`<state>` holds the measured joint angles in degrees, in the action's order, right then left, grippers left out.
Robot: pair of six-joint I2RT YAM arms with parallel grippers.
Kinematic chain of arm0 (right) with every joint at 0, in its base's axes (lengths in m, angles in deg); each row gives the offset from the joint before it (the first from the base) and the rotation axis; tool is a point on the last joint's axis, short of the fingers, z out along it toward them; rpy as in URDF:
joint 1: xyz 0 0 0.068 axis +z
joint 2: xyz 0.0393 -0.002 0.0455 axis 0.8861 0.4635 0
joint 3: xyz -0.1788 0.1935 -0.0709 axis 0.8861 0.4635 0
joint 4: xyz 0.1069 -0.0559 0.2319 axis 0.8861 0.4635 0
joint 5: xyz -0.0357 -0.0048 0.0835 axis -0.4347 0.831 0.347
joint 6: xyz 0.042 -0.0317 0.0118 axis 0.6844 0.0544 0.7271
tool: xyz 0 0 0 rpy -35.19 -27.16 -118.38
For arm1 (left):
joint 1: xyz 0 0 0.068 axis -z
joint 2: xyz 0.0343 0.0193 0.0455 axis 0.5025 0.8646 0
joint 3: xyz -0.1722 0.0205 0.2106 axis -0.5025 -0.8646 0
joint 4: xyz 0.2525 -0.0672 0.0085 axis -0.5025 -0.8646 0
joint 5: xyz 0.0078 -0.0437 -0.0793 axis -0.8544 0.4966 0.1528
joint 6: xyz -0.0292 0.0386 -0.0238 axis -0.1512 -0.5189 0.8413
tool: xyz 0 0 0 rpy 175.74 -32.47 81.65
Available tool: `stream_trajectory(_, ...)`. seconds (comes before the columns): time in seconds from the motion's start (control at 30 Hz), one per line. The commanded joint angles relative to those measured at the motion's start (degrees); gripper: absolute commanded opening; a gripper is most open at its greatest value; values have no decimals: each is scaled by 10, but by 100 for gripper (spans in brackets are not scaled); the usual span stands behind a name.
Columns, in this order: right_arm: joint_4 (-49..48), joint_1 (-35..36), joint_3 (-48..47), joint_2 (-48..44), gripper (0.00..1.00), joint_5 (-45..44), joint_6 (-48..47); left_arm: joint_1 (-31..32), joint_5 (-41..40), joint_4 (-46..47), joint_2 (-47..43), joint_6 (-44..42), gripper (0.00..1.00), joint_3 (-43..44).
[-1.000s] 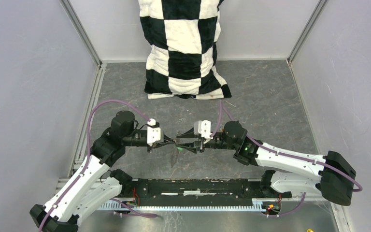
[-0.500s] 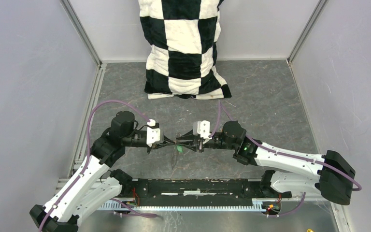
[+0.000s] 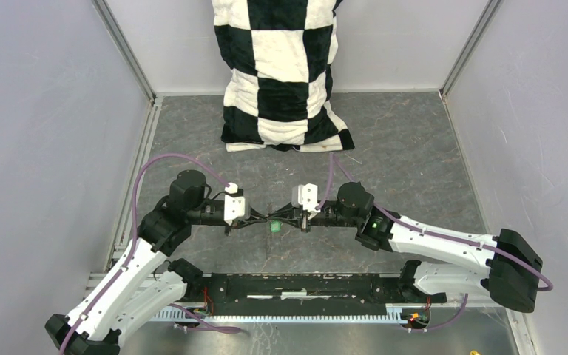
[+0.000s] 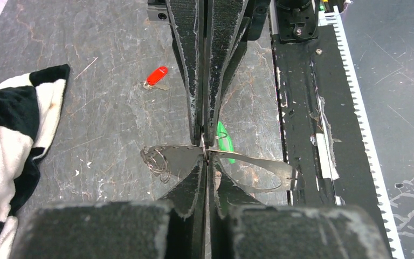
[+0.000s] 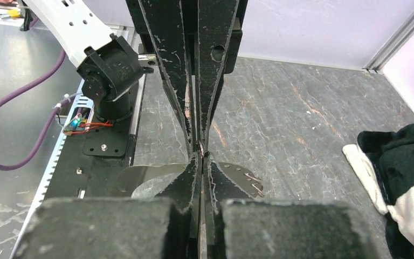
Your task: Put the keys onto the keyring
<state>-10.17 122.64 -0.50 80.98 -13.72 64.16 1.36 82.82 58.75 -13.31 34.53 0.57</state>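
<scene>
The left end effector (image 4: 205, 164) and the right end effector (image 4: 203, 132) meet tip to tip above the bench (image 4: 97, 113). Both are closed, each pinching the thin wire of the keyring (image 4: 248, 158) at almost the same spot. The loop sags out to either side of the pinch, its small links bunched at one end. The green key (image 4: 223, 135) hangs just beside the right tips and looks threaded on the wire, though its eye is too small to be sure. I'd guess the step is seating that key. That wants one grip held firm while the other eases, so the wire neither bends nor drops. The red key (image 4: 156, 75) lies loose on the bench, well apart. There is no box or tray here. The ring is the only holder, carrying at most the green key.
</scene>
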Motion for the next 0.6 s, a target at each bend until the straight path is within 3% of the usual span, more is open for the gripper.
stream_trajectory(0.0, 35, -4, -43, -1, 1, -13, -15, 1, 5, -2, 7, 8, 13, 31)
stream_trajectory(0.17, 159, -4, -95, 15, 1, -30, -42, 1, -3, -56, 40, -23, 30, 59)
stream_trajectory(0.27, 217, -3, -126, 25, 1, -44, -51, 1, 3, -79, 53, -39, 35, 73)
stream_trajectory(0.4, 265, -1, -163, 36, 1, -58, -62, 1, -1, -88, 66, -42, 33, 77)
stream_trajectory(0.57, 324, 8, -215, 67, 1, -49, -76, 2, -34, -77, 78, -40, 23, 81)
